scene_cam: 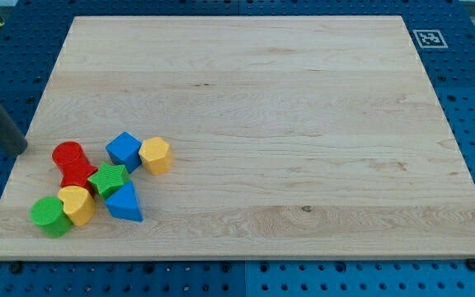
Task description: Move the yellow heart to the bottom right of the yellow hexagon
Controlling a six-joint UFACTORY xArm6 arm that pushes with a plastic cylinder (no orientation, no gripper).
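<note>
The yellow heart (77,204) lies at the board's lower left, between a green round block (50,216) and a green star (108,179). The yellow hexagon (155,154) sits up and to its right, touching a blue cube (124,149). My tip (20,149) is at the board's left edge, left of the red block (72,163) and apart from all blocks. The dark rod runs up to the view's top left.
A blue triangle (124,203) lies right of the yellow heart, below the green star. The wooden board (303,124) rests on a blue pegboard. A black-and-white marker (429,38) sits at the board's top right corner.
</note>
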